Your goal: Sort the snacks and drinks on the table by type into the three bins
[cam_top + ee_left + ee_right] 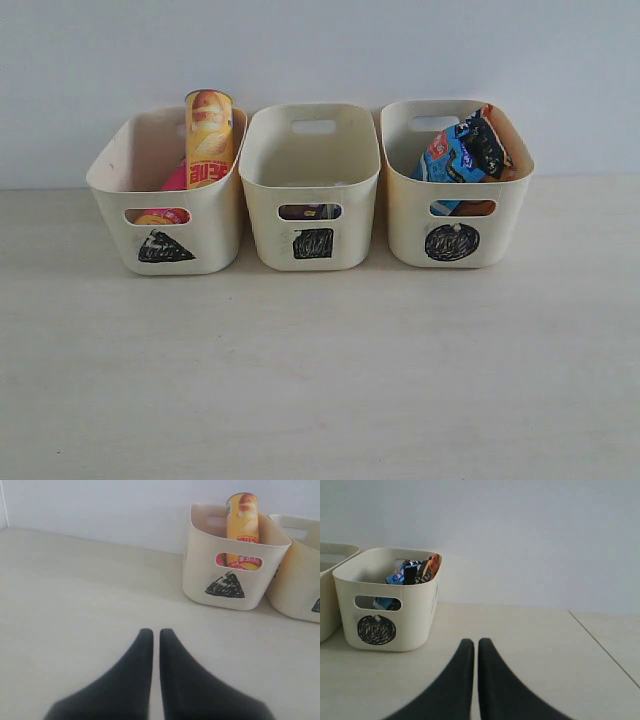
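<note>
While left hand [156, 630] and right hand [472, 641] hang over the surface [320, 380], both pinched together, yellow tube [209, 135] stands in triangle bin [115, 175], blue bag [462, 152] in circle bin [505, 215], dark item [308, 212] low in square bin [268, 175].

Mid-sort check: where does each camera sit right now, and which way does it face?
Exterior: in front, slightly above, facing the bins head-on; no arm shows.
Left wrist: low over the table, behind the shut left gripper, facing the triangle bin.
Right wrist: low, behind the shut right gripper, facing the circle bin.
Shared: exterior and left wrist both show the triangle bin's yellow tube.
</note>
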`<action>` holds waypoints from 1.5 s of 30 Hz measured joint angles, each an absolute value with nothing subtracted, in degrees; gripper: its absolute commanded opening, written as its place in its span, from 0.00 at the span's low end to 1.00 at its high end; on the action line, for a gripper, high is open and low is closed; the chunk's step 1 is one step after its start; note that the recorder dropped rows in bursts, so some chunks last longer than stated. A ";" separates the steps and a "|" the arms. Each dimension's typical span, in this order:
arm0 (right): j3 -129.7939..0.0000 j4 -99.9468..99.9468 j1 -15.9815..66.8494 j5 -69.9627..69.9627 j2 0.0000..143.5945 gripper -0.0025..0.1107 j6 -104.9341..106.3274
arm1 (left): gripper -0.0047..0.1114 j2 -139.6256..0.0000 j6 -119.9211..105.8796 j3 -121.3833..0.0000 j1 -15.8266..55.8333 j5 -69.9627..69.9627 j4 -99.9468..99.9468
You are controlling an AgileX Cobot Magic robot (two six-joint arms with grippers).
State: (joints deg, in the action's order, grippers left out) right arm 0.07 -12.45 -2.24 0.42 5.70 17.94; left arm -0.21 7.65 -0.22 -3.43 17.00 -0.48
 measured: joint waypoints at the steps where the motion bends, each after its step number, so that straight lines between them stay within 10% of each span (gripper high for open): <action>1: 0.07 -12.45 -2.24 0.42 5.70 0.03 17.94 | 0.08 -0.21 7.65 -0.22 -3.43 17.00 -0.48; 45: 0.07 -7.28 -2.24 -19.29 0.32 0.03 1.21 | 0.08 -0.21 7.65 -0.22 -3.43 17.21 -0.59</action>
